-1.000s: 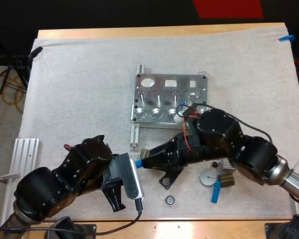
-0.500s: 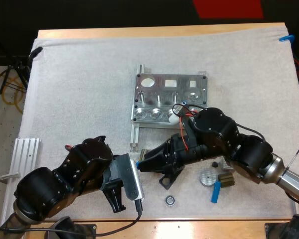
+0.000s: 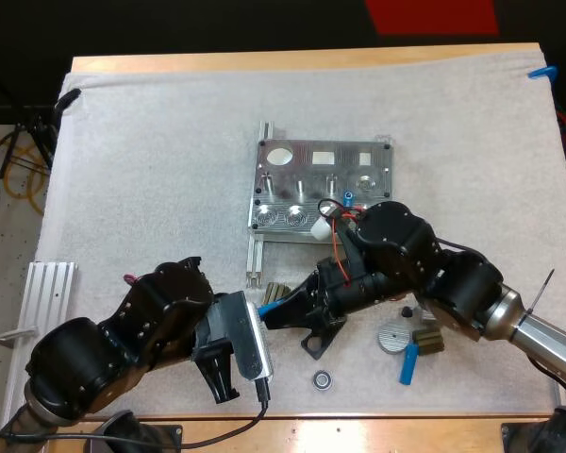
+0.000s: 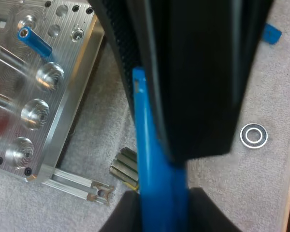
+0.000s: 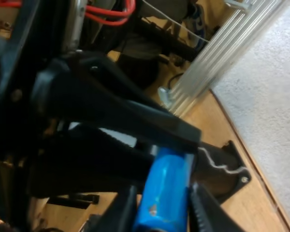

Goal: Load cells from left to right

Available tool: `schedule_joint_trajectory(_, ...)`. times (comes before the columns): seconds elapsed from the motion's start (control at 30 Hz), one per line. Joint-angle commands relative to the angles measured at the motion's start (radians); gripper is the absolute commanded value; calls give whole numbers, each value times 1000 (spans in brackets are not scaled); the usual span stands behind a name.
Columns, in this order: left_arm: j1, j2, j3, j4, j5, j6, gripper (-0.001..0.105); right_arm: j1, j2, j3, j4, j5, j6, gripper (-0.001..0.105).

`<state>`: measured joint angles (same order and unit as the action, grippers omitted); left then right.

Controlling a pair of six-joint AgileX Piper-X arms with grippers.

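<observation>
High view: we see our left gripper (image 3: 252,324) and right gripper (image 3: 287,308) meeting tip to tip above the mat, near the metal fixture (image 3: 321,184), with a blue cylinder (image 3: 270,305) between them. Left wrist view: our left fingers (image 4: 123,217) press that blue cylinder (image 4: 157,183) from both sides. Right wrist view: our right fingers (image 5: 205,215) clasp the blue cylinder (image 5: 164,193) too.

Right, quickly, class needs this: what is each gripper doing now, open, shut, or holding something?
Left gripper: shut on the blue cylinder.
Right gripper: shut on the same blue cylinder, at its other end.
</observation>
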<state>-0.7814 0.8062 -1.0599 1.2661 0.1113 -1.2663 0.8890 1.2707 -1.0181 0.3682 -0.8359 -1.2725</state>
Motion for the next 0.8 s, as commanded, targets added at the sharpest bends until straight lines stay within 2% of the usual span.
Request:
schedule_joint_trajectory(0.0,0,-5,-1,-12,-1,-9,0,0,-2,-3,-12,-31,-6,4)
schedule_joint_trajectory(0.03,0,-5,-1,-12,-1,-9,0,0,-2,-3,-12,-31,-6,0)
schedule_joint_trajectory(0.4,0,-5,-1,-12,-1,-9,2,0,-2,-3,-12,-37,-6,0)
schedule_joint_trajectory(0.47,0,-5,-1,-12,-1,-9,9,0,-2,-3,-12,-37,-6,0)
schedule_joint_trajectory(0.53,0,-5,-1,-12,-6,-9,25,0,-2,-3,-12,-37,-6,0)
schedule_joint_trajectory(0.57,0,-5,-1,-12,-8,-9,28,0,-2,-3,-12,-37,-6,0)
schedule_joint_trajectory(0.63,0,-5,-1,-12,-25,-9,47,0,-2,-3,-14,-37,-6,0)
schedule_joint_trajectory(0.7,0,-5,-1,-12,-56,-13,55,0,-2,-3,-14,-37,-6,0)
schedule_joint_trajectory(0.77,0,-7,-8,-12,-95,-21,57,0,-2,-3,-14,-37,-6,0)
